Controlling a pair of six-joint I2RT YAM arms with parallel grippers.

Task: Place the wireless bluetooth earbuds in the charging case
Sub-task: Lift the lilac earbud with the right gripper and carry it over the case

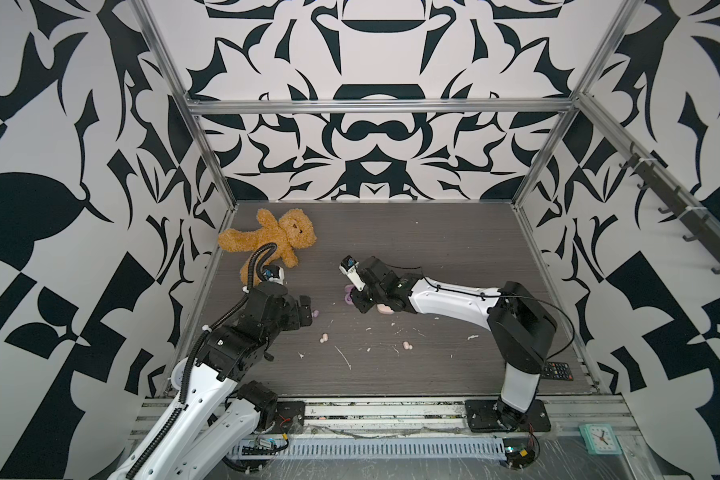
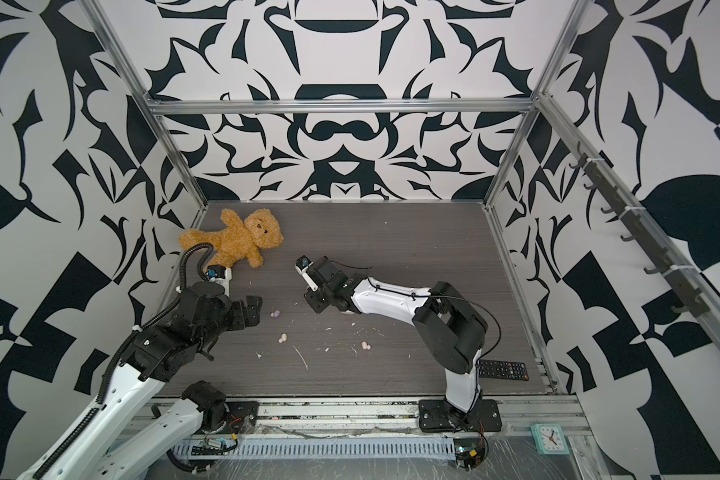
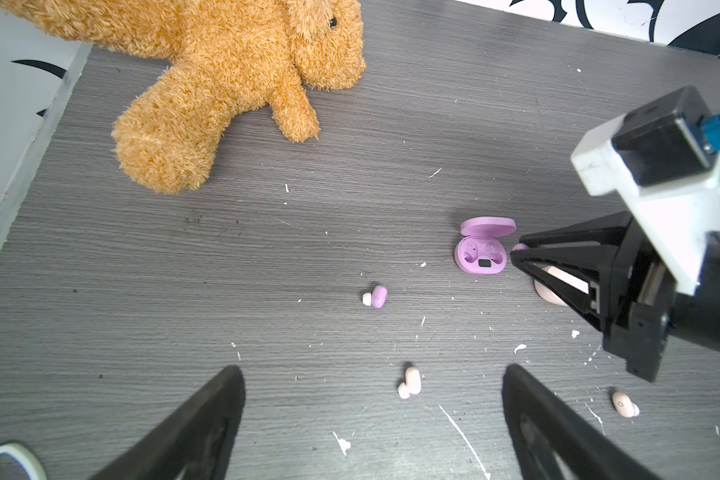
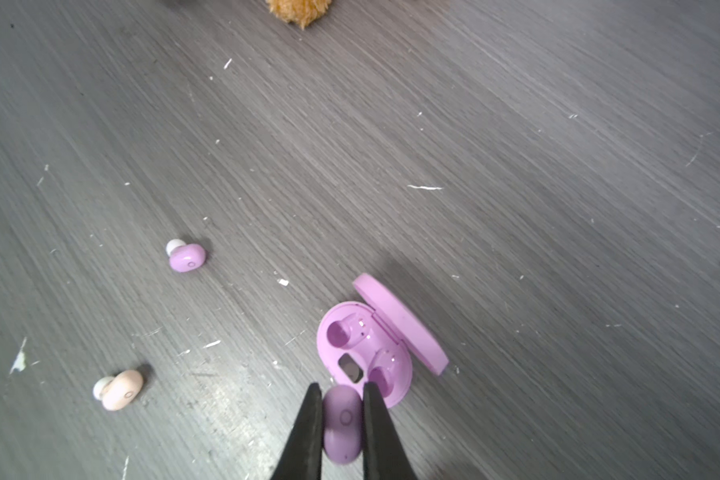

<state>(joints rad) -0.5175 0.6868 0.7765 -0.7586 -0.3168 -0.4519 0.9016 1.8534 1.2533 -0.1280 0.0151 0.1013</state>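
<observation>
The only mark that could be read was a small ring printed on the faces of the buds. The key legends on the remote [image 2: 501,369] and the numerals on the clock [image 2: 550,438] were too small to tell. The right arm rose from its base at the near right edge, bent at a high elbow and stretched its forearm toward the middle of the table [image 1: 433,249], wrist tipped down. The right gripper [image 4: 342,387] was clenched on a lilac earbud [image 4: 341,424], ringed face up, just beside the rim of the lilac charging case [image 4: 371,349]. The case lay on the table with its lid [image 4: 400,324] swung up and both sockets empty. A peach case [image 3: 553,286] lay half hidden behind that gripper. The left arm reached in from the near left, and the left gripper [image 3: 373,369] was released, jaws spread wide above the table. A second lilac earbud [image 1: 316,312] lay just beside its fingertips in both top views. A peach earbud [image 3: 411,380] and a second peach earbud [image 3: 623,404] lay apart nearer the front edge. A teddy bear [image 1: 275,241] lay in the far left corner.
</observation>
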